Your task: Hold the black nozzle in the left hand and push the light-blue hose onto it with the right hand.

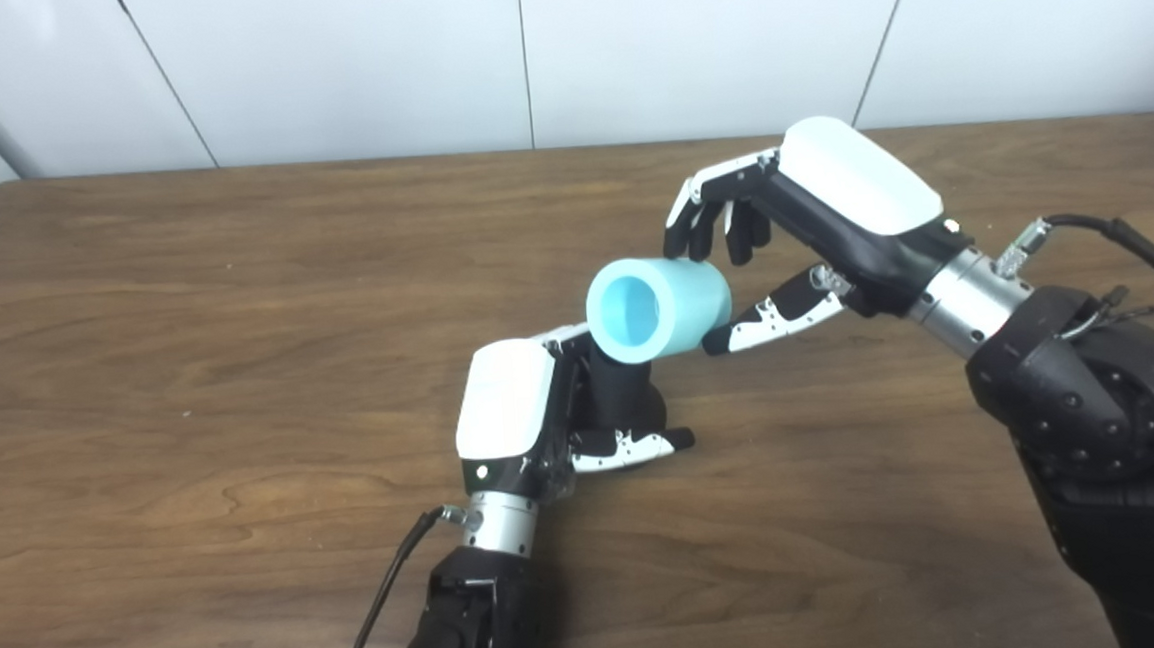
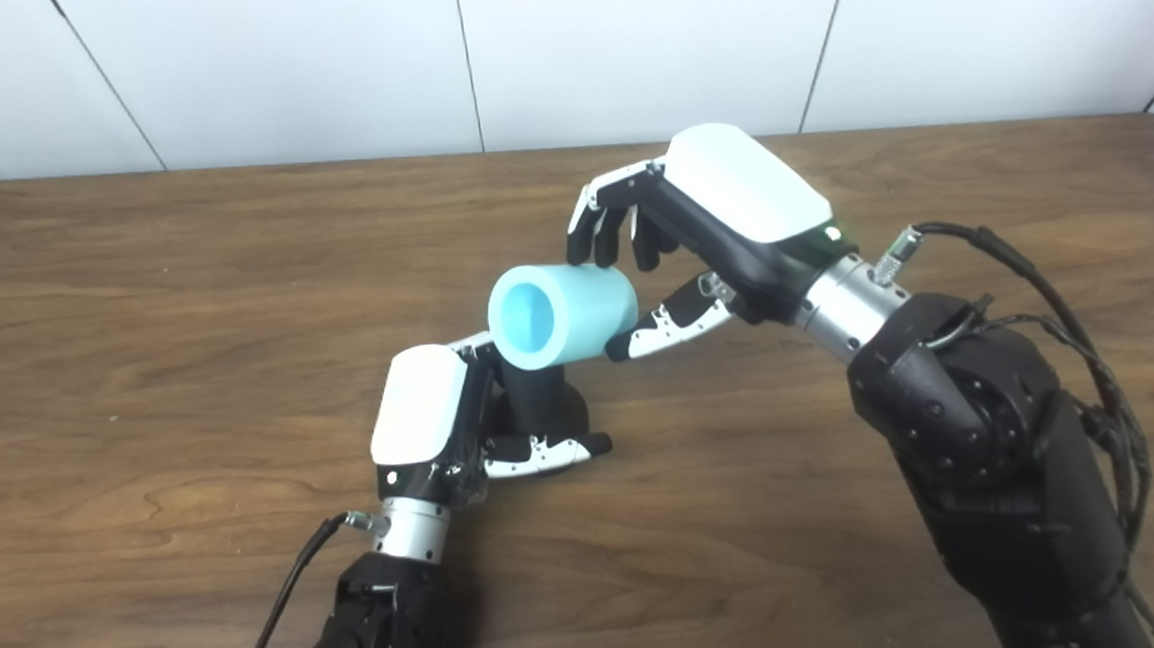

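A black nozzle (image 1: 623,393) stands on the table, and my left hand (image 1: 532,412) is shut around it near the table's middle. A short light-blue hose (image 1: 658,308) hangs tilted just above the nozzle's top, with its open end facing me and to the left. My right hand (image 1: 781,221) is shut on the hose, fingers over its top and thumb under its right end. The hose hides the nozzle's tip, so I cannot tell whether they touch.
The brown wooden table (image 1: 186,318) stretches wide to the left and behind the hands. A white panelled wall (image 1: 520,47) runs along its far edge. Black cables (image 1: 1133,240) trail from my right wrist.
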